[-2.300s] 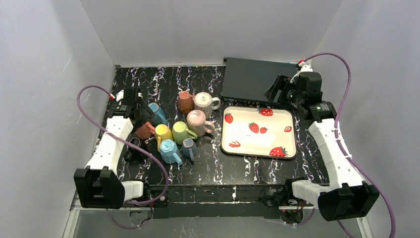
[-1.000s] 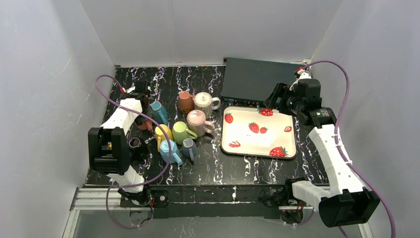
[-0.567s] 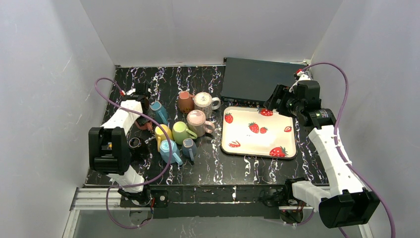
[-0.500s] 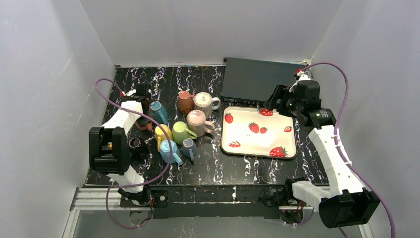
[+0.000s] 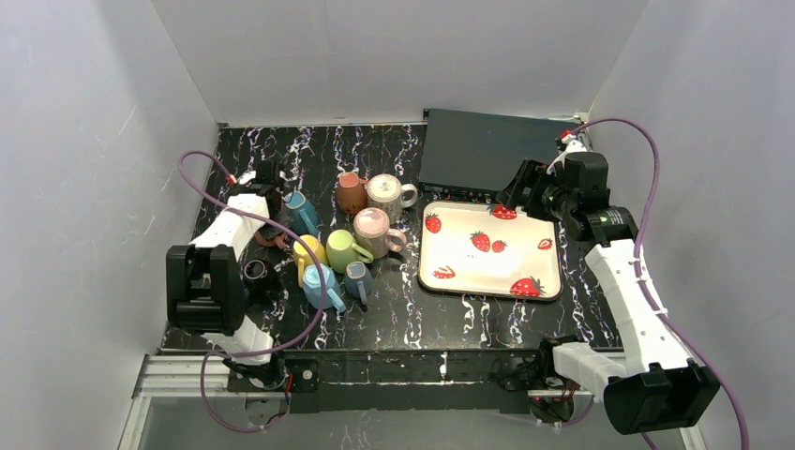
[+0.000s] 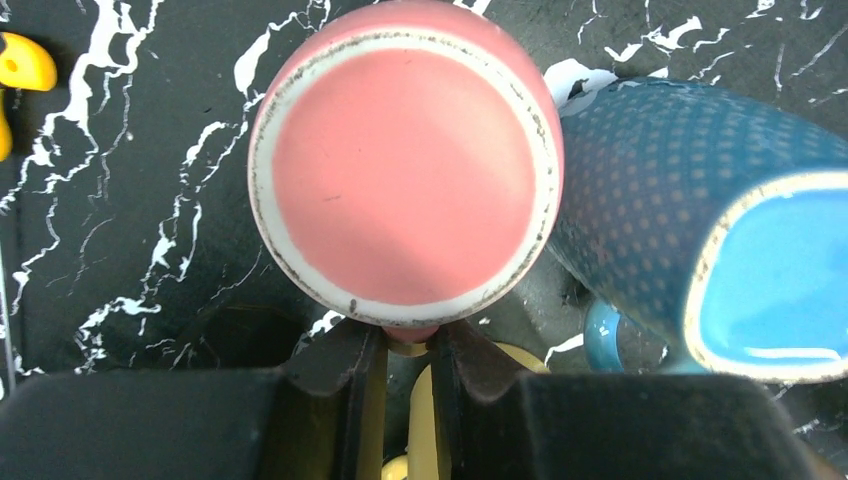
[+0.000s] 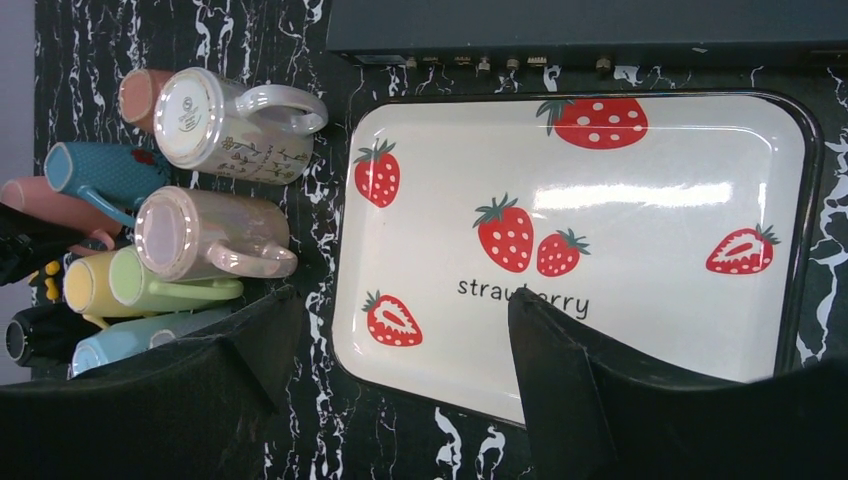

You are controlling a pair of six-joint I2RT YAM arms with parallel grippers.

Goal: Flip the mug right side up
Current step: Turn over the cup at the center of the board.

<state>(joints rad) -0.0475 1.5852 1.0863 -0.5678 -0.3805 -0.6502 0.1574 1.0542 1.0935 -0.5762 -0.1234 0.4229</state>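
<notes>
Your left tool [image 6: 408, 350] is drawn in to a narrow gap and pinches a small pink part at the near side of the pink mug [image 6: 405, 165], apparently its handle, though most of that part is hidden under the mug's edge. The pink mug stands upside down on the counter [image 6: 120, 200], its flat base with the pale ring facing up at the wrist camera. You will find it at the left side of the counter, on the left edge of the crowd of mugs. Touching it on the right is a teal dotted mug [image 6: 650, 190] standing upside down, its bright blue base turned toward the camera. From above, a yellow mug [image 5: 307, 249] and a lime green mug [image 5: 343, 249] sit to the right of the pink one. Your right tool [image 7: 400, 300] is spread wide with nothing between its fingers, and it hangs above the strawberry tray [image 7: 650, 290] on the right half of the counter, well apart from the mugs. A black box [image 5: 478, 150] lies behind the tray.
</notes>
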